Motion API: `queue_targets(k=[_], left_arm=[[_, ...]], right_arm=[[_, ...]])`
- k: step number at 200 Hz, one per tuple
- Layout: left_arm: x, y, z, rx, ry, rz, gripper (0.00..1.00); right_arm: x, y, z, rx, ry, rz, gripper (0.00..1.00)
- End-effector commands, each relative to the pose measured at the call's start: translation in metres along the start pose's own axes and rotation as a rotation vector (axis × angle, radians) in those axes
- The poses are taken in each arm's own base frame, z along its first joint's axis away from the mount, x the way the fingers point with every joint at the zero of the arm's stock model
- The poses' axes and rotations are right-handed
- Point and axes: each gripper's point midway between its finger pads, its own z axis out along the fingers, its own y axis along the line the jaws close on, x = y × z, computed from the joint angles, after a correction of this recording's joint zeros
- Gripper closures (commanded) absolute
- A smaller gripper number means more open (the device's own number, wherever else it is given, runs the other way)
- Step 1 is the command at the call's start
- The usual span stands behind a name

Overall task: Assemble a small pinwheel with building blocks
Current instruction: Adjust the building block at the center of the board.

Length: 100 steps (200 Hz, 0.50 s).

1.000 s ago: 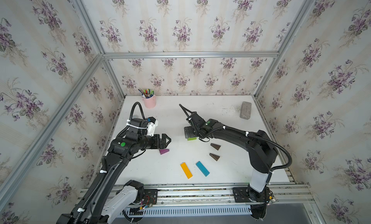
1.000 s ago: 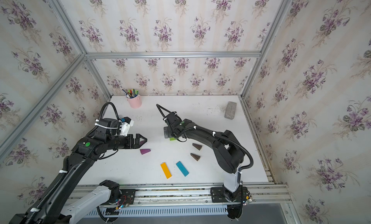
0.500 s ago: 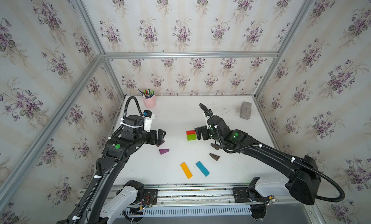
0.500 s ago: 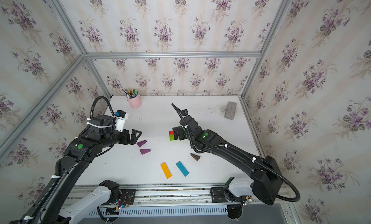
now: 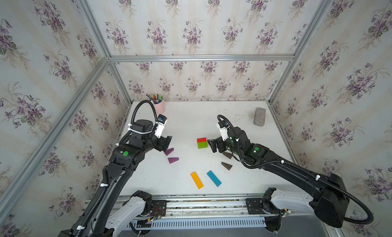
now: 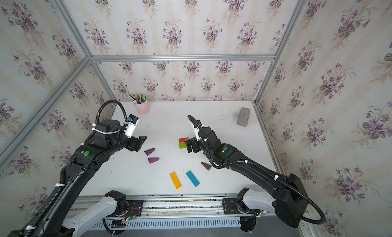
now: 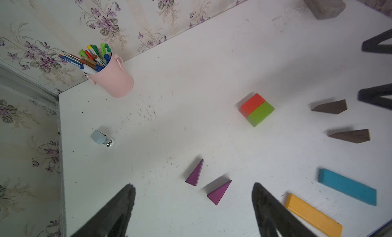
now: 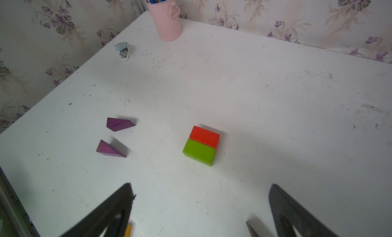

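A red brick [image 5: 201, 140] and a green brick [image 5: 202, 145] lie joined side by side at mid-table. Left of them are two purple wedges [image 5: 169, 151] [image 5: 173, 160]. My left gripper [image 5: 166, 143] hovers open just above the farther one; the wrist view shows both wedges [image 7: 194, 173] [image 7: 219, 192] lying loose on the table, between and just beyond its fingers. My right gripper [image 5: 212, 145] stands open and empty just right of the green brick [image 8: 199, 152]. Two brown wedges [image 5: 227, 155] [image 5: 227, 165] lie under and beside it. A yellow bar [image 5: 197, 180] and a blue bar [image 5: 214, 178] lie near the front.
A pink pen cup [image 5: 159, 106] stands at the back left corner, and a small grey stapler [image 7: 102, 138] lies near the left wall. A grey rough brick [image 5: 259, 116] lies at the back right. Papered walls close in three sides of the table [image 5: 191, 119].
My right gripper has pulled away from the red-green pair to its right side. My left gripper has drawn back and up, uncovering a second purple wedge, and its jaws have narrowed a little.
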Motion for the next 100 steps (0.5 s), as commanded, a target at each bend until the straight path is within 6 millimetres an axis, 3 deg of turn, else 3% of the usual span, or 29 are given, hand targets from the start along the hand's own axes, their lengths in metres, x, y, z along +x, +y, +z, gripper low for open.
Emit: queue_targets(k=[1,26,54,80,100], left_arm=[[0.013,0.003,0.016,-0.067,0.029,0.214,0.21],[0.037,-0.018,0.038,-0.025,0.095,0.487,0.27],[0.053,-0.027,0.061,0.030,0.171,0.514,0.33],[0.076,-0.015,0.097,-0.031,0.316,0.526,0.37],[0.086,-0.007,0.114,-0.077,0.432,0.438,0.40]], right_arm=[[-0.018,0.016,-0.008,-0.110,-0.119,-0.021,0.00],[-0.009,0.030,-0.017,-0.216,-0.160,-0.037,0.00],[0.001,0.038,-0.030,-0.283,-0.193,-0.079,0.00],[0.005,0.036,-0.037,-0.286,-0.229,-0.082,0.00],[0.008,0.039,-0.040,-0.312,-0.238,-0.080,0.00]])
